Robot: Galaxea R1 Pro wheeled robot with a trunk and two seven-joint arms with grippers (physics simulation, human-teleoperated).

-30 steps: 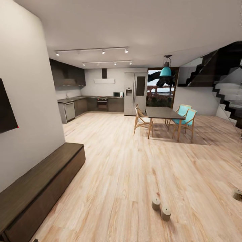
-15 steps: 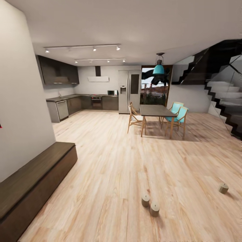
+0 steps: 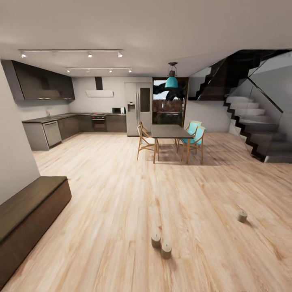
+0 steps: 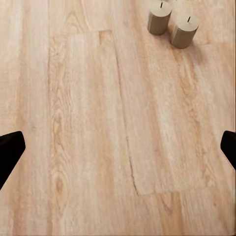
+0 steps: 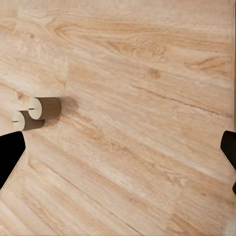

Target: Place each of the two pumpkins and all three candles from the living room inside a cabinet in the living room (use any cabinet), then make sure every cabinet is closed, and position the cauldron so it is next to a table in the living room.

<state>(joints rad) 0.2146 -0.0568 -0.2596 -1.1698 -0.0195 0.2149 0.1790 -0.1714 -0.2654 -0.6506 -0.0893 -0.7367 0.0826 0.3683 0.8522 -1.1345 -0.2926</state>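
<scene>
Three short beige candles stand on the light wood floor: a pair close together and a third off to the right. The long dark brown cabinet runs along the left wall, its fronts shut. My left gripper hangs open over bare planks, with the candle pair some way beyond its fingertips. My right gripper is open too, the same pair lying to one side of it. The pumpkins and the cauldron are out of view.
A wooden dining table with teal chairs stands mid-room far ahead. The dark kitchen counter and fridge line the back wall. A black staircase rises at the right. Open plank floor lies between me and them.
The head view has swung to the right, so the cabinet and kitchen slid left in the picture. The third candle has come fully into view. The candles themselves have not moved.
</scene>
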